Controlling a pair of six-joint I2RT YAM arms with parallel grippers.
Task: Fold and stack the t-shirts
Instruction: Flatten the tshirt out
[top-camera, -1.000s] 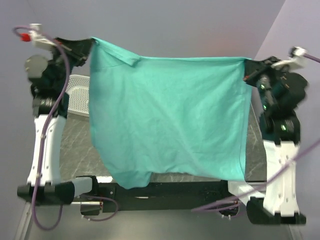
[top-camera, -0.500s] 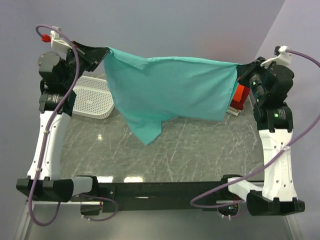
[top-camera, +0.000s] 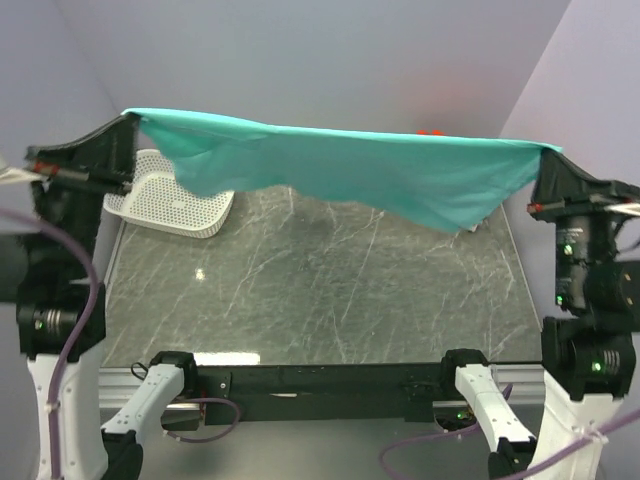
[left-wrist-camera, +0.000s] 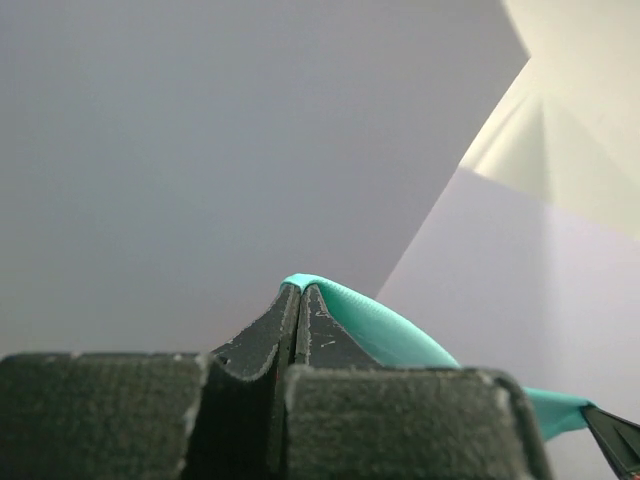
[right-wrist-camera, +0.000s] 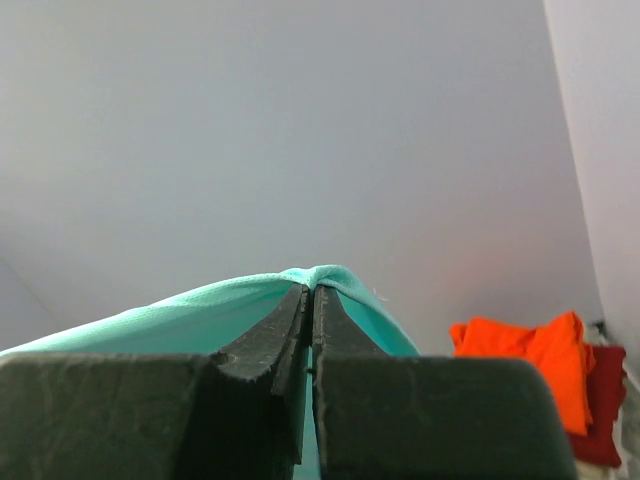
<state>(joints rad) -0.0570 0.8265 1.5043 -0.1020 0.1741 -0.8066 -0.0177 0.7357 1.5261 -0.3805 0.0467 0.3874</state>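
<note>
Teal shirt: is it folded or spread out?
Spread out: the teal shirt hangs stretched between the left gripper and right gripper, above the table.

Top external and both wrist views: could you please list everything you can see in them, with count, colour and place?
teal t-shirt: one, teal, stretched in the air above the table
orange-red t-shirt: one, orange-red, low right in the right wrist view
dark red t-shirt: one, dark red, against the orange-red one's right side
basket: one, white mesh, far left of the table
table: one, dark grey marbled
left gripper: one, black, shut on the teal t-shirt's left end
right gripper: one, black, shut on its right end
</note>
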